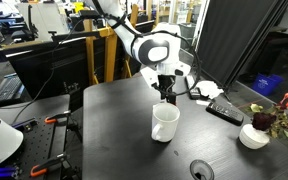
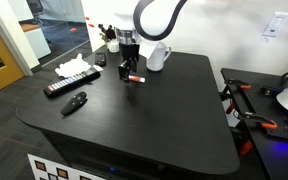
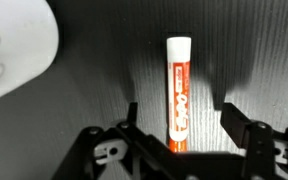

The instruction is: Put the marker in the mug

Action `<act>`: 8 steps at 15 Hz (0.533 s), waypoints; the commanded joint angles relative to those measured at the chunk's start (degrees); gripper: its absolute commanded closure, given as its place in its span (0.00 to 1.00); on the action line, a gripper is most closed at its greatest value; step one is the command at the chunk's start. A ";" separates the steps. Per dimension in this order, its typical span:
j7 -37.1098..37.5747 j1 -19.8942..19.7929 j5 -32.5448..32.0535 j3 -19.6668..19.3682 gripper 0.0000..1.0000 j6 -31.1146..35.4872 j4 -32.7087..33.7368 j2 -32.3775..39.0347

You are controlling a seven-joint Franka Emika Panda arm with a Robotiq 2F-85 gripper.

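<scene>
The orange-red marker (image 3: 179, 90) with a white cap lies flat on the black table, and it also shows in an exterior view (image 2: 134, 78). My gripper (image 3: 180, 110) is open and low over the table, one finger on each side of the marker, not touching it. The white mug (image 1: 165, 122) stands upright just beside the gripper (image 1: 165, 95) and shows in both exterior views (image 2: 158, 55). Its rim fills the left edge of the wrist view (image 3: 14, 50).
A black remote (image 2: 72, 82), a small dark stubby object (image 2: 75, 102) and white crumpled paper (image 2: 74, 67) lie on the same table. A white bowl with dark red flowers (image 1: 254, 135) stands near one edge.
</scene>
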 commanded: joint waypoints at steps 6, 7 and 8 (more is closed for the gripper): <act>1.03 0.45 0.35 -0.48 0.85 -2.13 2.47 1.07; 0.95 0.43 0.34 -0.45 0.92 -2.22 2.44 1.02; 0.78 0.38 0.37 -0.37 1.00 -2.48 2.39 0.92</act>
